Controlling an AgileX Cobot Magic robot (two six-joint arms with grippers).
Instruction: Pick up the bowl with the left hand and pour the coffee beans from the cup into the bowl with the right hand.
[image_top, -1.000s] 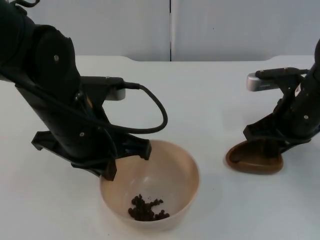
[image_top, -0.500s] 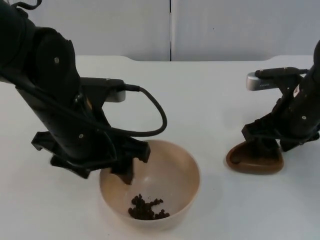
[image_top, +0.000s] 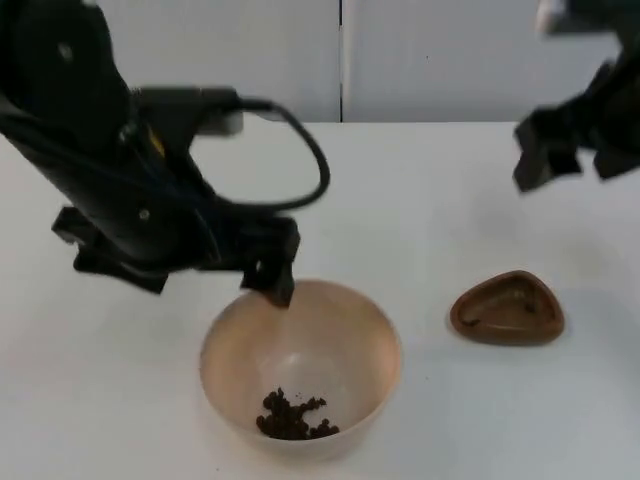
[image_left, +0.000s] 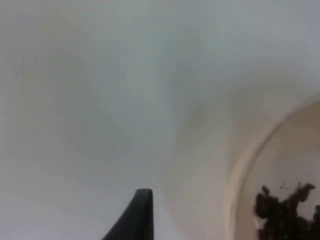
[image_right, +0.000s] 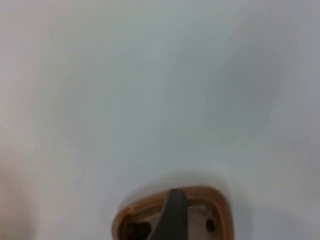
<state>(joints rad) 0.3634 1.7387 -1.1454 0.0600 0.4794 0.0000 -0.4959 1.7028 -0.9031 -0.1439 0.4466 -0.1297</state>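
Left gripper (image_top: 272, 285) hangs low near table centre, arm angled in from the left. Right gripper (image_top: 545, 165) is raised high at the right.

Brown cup (image_right: 220, 210) sits on the white table (image_right: 160, 90) — perhaps 2 beans inside, blurred.
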